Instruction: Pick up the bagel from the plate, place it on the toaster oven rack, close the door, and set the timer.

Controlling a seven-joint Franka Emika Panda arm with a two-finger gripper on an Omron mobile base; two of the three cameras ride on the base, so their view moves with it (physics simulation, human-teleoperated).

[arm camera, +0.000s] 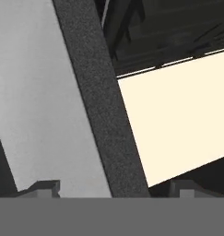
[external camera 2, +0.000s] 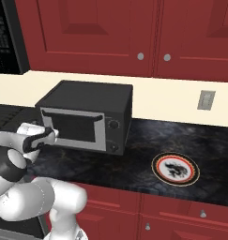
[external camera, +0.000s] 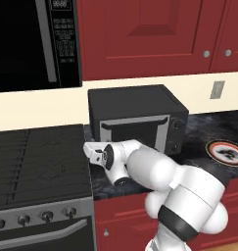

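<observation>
My pincer (arm camera: 112,189) sits spread apart at the left edge of the toaster oven (external camera: 137,117), whose door (external camera: 134,131) is shut; the plate (external camera 2: 175,169) rests well right on the worktop (external camera 2: 143,140).

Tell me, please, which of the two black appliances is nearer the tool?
The toaster oven on the counter: the tool is at its silver-framed door. The microwave, with its keypad, hangs higher up to the left.

Toaster oven (external camera 2: 89,115): black body, silver-grey front frame. Plate (external camera 2: 175,169), lower right: white, red-orange ring, dark centre. Cabinets (external camera 2: 134,33), upper frame: red.
</observation>
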